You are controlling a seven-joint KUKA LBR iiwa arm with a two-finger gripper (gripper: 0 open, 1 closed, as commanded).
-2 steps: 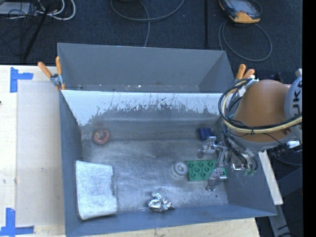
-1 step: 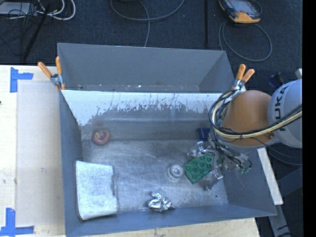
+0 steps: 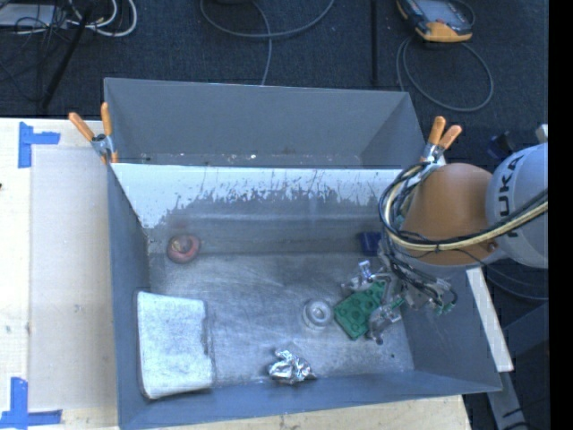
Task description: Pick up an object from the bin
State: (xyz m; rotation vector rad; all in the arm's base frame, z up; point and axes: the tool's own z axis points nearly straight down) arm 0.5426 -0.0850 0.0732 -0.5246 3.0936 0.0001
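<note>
The orange cover on the arm's wrist, looped with cables, sits highest and closest, hanging over the right end of the bin. Below it the pincer points down and leftward onto a flat green piece, which lies on the bin floor right of centre, close to the sloping right wall. Whether the pincer is released or clenched cannot be told, nor whether the green piece is in its grip or merely under it.

Several things could go wrong. A flat piece lying on metal offers little to grip and may slide or tip out on lifting. The pale round cap just beside its left edge could be nudged or caught along with it. The nearby wall leaves little room, so the pincer might scrape it. A small blue thing lies near the wrist. The crumpled foil, white cloth and brown disc lie well apart.
</note>
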